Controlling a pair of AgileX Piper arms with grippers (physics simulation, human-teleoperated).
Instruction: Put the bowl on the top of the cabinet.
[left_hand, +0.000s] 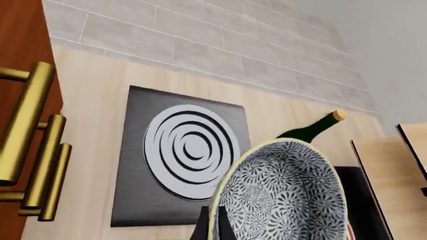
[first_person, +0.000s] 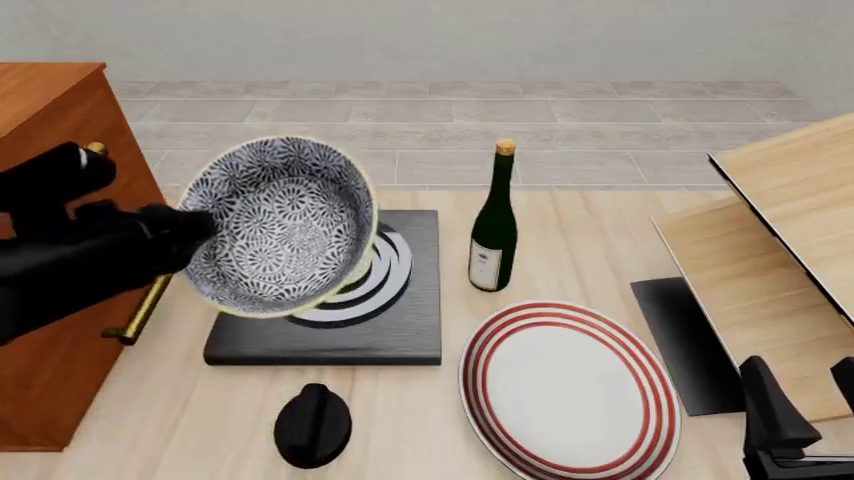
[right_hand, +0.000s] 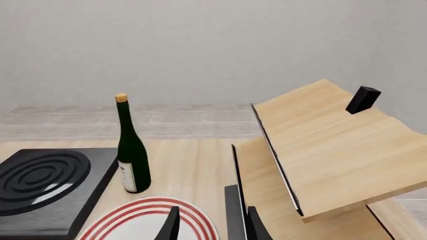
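Partly hidden at front-view left, the left gripper (first_person: 187, 228) sits behind the bowl (first_person: 278, 227), which it carries in the air, tipped on edge so the patterned inside faces the camera. Fingers themselves not visible there; the black arm blocks them. Left wrist view shows only dark fingertips at the bowl's yellowish rim, pinching it; the rest of the fingers is cut off by the frame edge.

Bowl hangs above the near-left part of the black hob (first_person: 327, 300), covering much of its ringed burner, and just beside the cabinet (first_person: 47, 250). Cabinet cut off at the frame's left; its top is bare wood where visible. One brass handle (first_person: 138, 312) shows in the front view below the arm; three (left_hand: 30, 145) show in the left wrist view.

Right gripper (first_person: 797, 420) low at the front view's right corner, cut by the frame edge. Right wrist view shows two dark fingers (right_hand: 172, 226) set apart with nothing between them.

Green bottle (first_person: 494, 225) upright right of the hob. Red-ringed plate (first_person: 571, 388) flat in front of it. Black knob-like object (first_person: 312, 425) near the table's front edge, kind unclear. Pale wood boards (first_person: 781, 240) slant at right, extent cut off.
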